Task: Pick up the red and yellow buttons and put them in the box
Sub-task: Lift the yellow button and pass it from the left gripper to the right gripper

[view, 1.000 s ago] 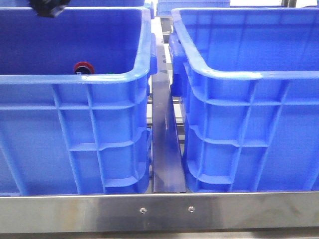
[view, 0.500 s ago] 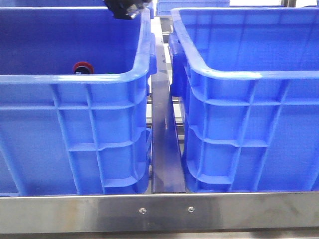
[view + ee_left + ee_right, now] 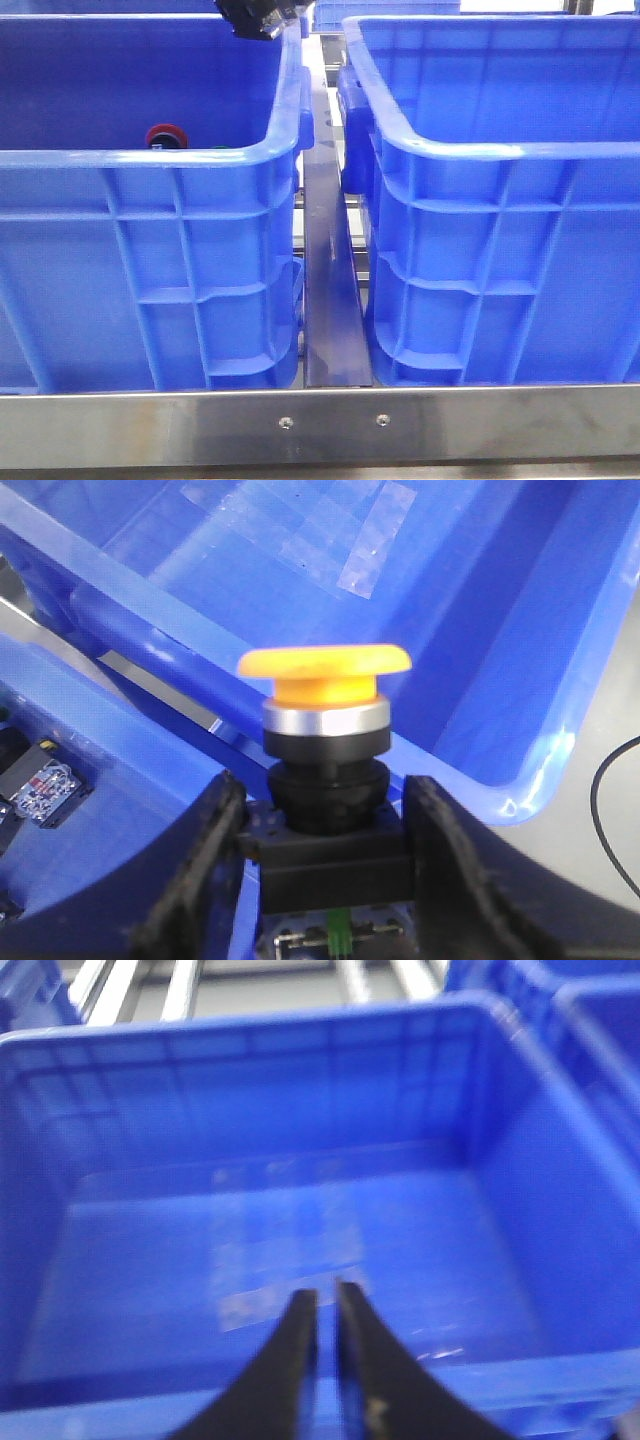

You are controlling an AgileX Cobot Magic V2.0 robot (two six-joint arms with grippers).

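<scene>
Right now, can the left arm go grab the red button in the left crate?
Probably not yet. The left claw is shut on the yellow button, so it has no free grip. The red button sits low in the left crate with nothing over it; after unloading, the way in from above looks free.

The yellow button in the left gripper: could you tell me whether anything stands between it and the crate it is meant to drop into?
Nothing visible does. The left gripper holds the yellow button by its dark body. Beyond it, the left wrist view shows the crate rim and a bare crate floor.
</scene>
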